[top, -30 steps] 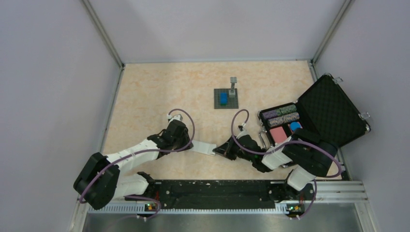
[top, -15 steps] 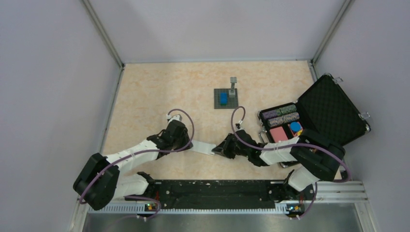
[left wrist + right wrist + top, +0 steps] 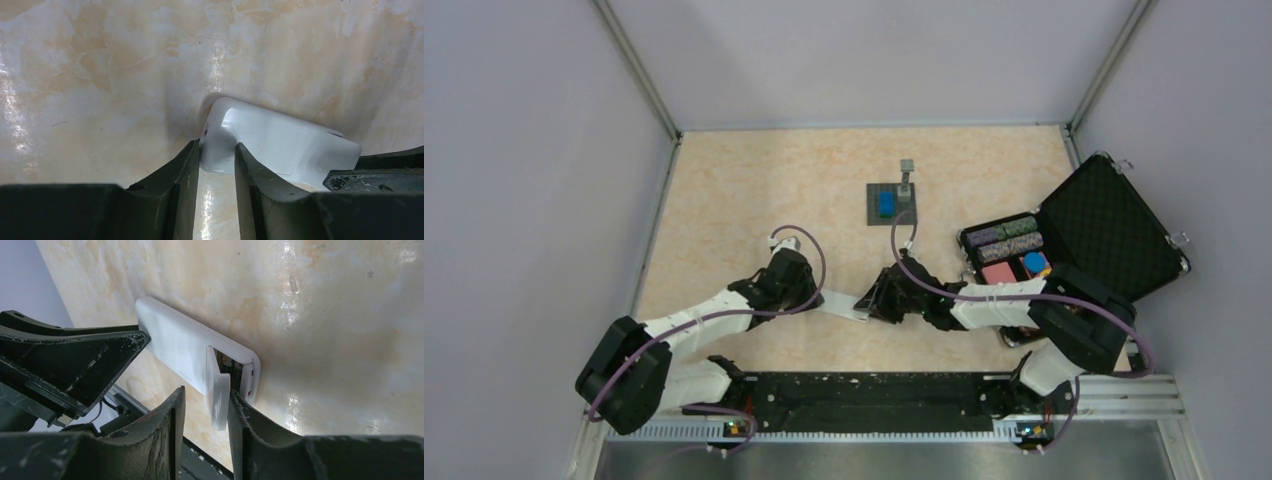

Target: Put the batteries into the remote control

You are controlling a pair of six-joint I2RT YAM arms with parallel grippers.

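Finding the remote (image 3: 842,306) lying plain white back up on the table (image 3: 754,190), near the front edge around the middle, between the two grippers

Pinching its left end with the left gripper (image 3: 216,150), jaws partly open, both fingers pressing against the white casing

Straddling its other end with the right gripper (image 3: 206,392), jaws standing partly apart and gripping nothing

Seeing the cover (image 3: 218,402) tilting up off that end, standing between the right gripper's fingers, leaning against one of them and leaving a clear gap to the other

Baring the compartment (image 3: 234,367) beneath the raised cover, its inside too dark and narrow for telling the contents

Moving outward and noting, well behind the remote at mid-table, a grey plate (image 3: 899,217) carrying a blue block (image 3: 886,203), with a thin grey post (image 3: 906,180) standing upright at its back corner

Noting, at the right edge of the table, a black case (image 3: 1114,225) lying open, lid leaning back and away, holding rows of chips (image 3: 1012,236) in the tray, just beside the right arm's elbow
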